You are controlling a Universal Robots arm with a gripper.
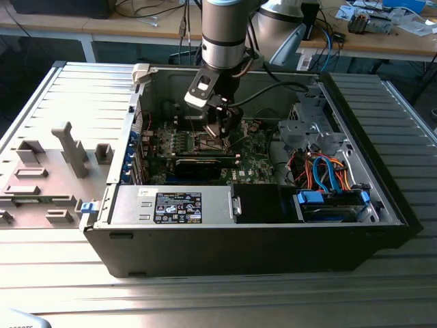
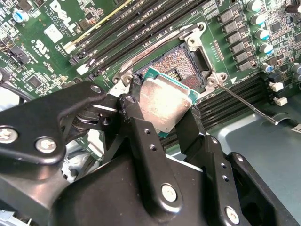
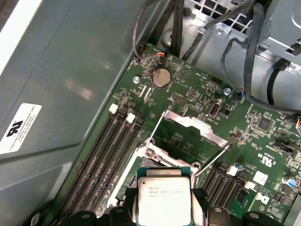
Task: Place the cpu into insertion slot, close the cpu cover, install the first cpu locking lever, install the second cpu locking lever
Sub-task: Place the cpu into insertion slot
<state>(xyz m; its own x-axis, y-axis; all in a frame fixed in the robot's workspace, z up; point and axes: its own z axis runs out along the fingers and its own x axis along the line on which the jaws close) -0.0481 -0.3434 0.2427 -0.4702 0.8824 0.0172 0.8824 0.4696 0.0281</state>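
Exterior view: the tool (image 1: 220,130) hangs inside an open black steel computer case (image 1: 382,205) on a ribbed metal table (image 1: 61,96). A boxy grey power supply (image 1: 174,205) lies at the tool's 6 o'clock.

Second wrist view: matte black fingers (image 2: 136,122) clamp opposite edges of the cpu (image 2: 164,101), a flat square with a dull metal face. It is tilted over the pin-lined insertion slot (image 2: 181,63); contact cannot be told.

First wrist view: the silvery cpu cover (image 3: 197,126) is raised open.

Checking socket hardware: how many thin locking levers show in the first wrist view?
2: one lever at the cpu cover's end nearer the case wall, the other lever at its opposite end; the held cpu may hide more.
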